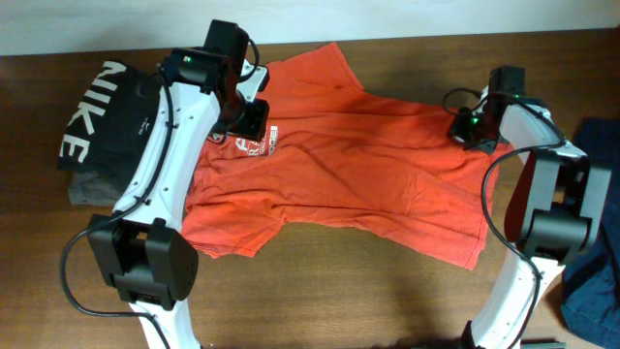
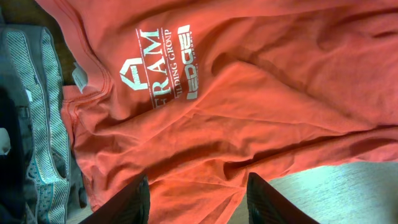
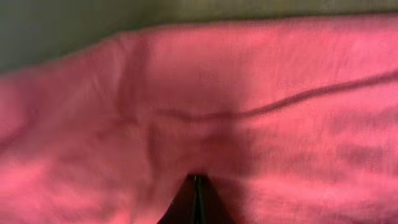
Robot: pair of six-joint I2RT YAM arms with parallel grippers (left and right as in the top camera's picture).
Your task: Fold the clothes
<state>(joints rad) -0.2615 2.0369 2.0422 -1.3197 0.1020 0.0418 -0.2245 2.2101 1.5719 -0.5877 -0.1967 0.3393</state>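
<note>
Left arm [image 1: 160, 145]: white links, black joints, black cable [image 1: 73, 281] looping at 7 o'clock.
Right arm [image 1: 542, 145]: same white and black.
Left claw [image 2: 198, 180]: black tapered fingers [image 2: 134, 202].
Right claw [image 3: 198, 180]: black.

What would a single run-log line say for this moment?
T-shirt: spread out, unfolded | left fingers: open above it | right fingers: shut on cloth near its edge

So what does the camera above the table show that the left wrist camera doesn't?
Only the overhead view shows the whole T-shirt spread out, the right hand at its hem end, the big NIKE letters on a black garment, and some blue cloth. Only the left wrist view shows the white neck tag, the chest lettering sharp enough to read, and the left hand with fingers apart above the shirt. Both show the red-orange shirt, its lettering and the wooden table.
</note>
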